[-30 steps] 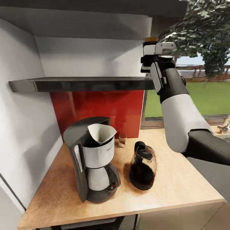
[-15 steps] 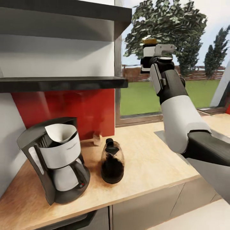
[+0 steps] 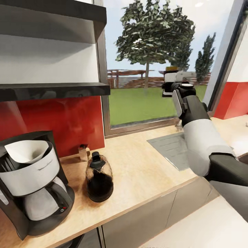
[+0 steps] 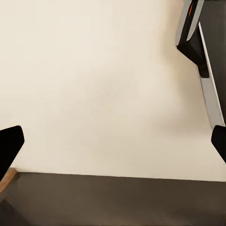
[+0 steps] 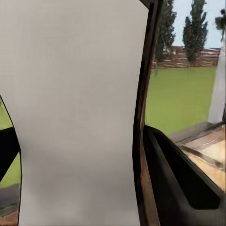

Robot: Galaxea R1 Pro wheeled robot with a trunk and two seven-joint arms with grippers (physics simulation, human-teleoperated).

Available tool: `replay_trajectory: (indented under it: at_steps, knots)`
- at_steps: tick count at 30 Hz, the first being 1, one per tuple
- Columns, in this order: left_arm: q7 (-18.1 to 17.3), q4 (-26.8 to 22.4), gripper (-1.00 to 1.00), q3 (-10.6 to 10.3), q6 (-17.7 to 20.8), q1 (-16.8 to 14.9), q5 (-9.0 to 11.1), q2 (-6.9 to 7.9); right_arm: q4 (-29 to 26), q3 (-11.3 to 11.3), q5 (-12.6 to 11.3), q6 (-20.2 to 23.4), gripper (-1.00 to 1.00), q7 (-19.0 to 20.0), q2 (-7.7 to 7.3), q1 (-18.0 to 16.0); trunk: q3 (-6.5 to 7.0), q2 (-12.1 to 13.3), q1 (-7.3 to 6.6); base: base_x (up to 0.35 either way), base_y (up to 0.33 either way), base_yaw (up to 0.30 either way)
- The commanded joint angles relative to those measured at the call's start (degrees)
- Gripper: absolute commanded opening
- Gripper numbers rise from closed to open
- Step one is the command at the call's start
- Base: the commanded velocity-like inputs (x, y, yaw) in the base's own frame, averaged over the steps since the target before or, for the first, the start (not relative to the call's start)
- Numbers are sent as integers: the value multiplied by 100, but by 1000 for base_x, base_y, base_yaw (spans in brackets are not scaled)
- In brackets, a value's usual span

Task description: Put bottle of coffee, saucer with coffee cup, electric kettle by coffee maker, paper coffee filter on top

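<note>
Your head view is bright and evenly lit, with daylight coming through the window [image 3: 144, 69] and pale sky washing out its upper part. The tabletop [image 3: 144, 172] carries only soft, faint shadows beside the coffee maker [image 3: 32, 186] and the electric kettle. The underside of the shelf [image 3: 51, 91] reads dark. Edges look slightly smeared, as in a soft render. Your left wrist view is a flat cream blur; your right wrist view shows a featureless white surface close up, with sharper greenery beyond.
</note>
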Motion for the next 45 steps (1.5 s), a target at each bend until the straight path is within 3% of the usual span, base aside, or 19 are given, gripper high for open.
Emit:
replay_trajectory:
  at_steps: [1,2,5,6,10,14,16,19,23,28,38,45]
  knots:
    - [14,-6,100,45,2,-2,-60,-2,-9,-17,77,-123,-100,336,-259,100,-10,-13,4,0,-1,-296]
    - [14,-9,100,53,-8,-2,-63,-3,-9,-17,87,-392,-100,849,-540,289,-10,-13,4,0,0,-296]
    - [12,-10,100,58,-17,-2,-63,-4,-17,-17,85,-559,-100,1129,-772,540,-10,-13,4,0,0,-283]
    - [10,-11,100,60,-11,-2,-61,-4,-80,-17,76,-607,-100,1348,-876,885,-10,-13,4,0,0,-92]
    - [11,-11,100,60,-9,-2,-60,-4,-176,-10,81,-877,-100,1823,-915,1374,-10,-13,4,0,0,-38]
    - [9,-9,100,61,-22,-2,-57,-4,-186,-9,83,-1488,-100,1899,-894,1861,-10,-13,4,0,0,-6]
    - [9,-3,100,61,2,7,-52,-4,-200,-8,83,-1911,-100,1893,-884,2328,-10,-13,4,0,0,-1]
    - [11,-2,100,61,11,21,-51,-7,-204,-8,79,-2469,-100,1643,-853,2977,-10,-13,4,0,0,0]
    - [9,-2,100,61,20,25,-51,-12,-201,-8,68,-2967,-100,1141,-743,3380,-10,-13,4,0,0,0]
    - [14,-2,100,61,21,29,-51,-5,-223,-8,66,-3189,-100,984,-656,3604,-10,-13,4,0,0,0]
    - [26,-2,100,61,22,33,-45,-5,-321,-4,50,-3226,-100,978,-620,3782,-10,-13,4,0,0,0]
    - [35,-2,100,60,22,33,-42,-4,-420,-8,48,-3217,-100,980,-348,3801,-10,-13,4,0,0,0]
